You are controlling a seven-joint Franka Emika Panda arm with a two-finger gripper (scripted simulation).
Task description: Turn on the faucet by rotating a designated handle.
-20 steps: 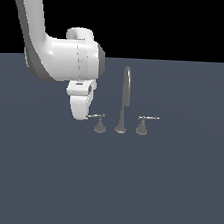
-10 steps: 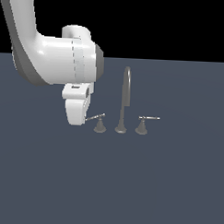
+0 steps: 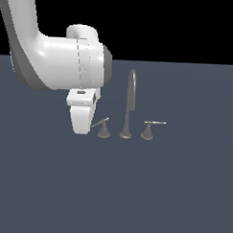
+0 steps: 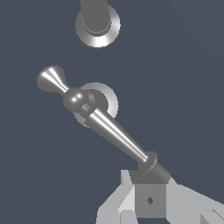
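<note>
Evidently gripper (image 4: 151,199) touches handle (image 4: 94,109) lever tip; opening unclear.

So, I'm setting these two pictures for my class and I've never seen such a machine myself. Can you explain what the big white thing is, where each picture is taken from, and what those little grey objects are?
These are computer renders, not photographs. The big white shape is a robot arm, and its gripper is the white piece pointing down at its end. The wide picture comes from a camera standing off the arm. The close-up comes from a camera on the arm's wrist, looking down past the gripper.

On the dark flat surface stands a small grey faucet with a tall arched spout. Either side of it is a low handle. The handle by the gripper has its lever tilted; the other handle has its lever level.

In the close-up, the tip of that lever meets the gripper. Whether it is gripped or only pushed cannot be told.
</note>
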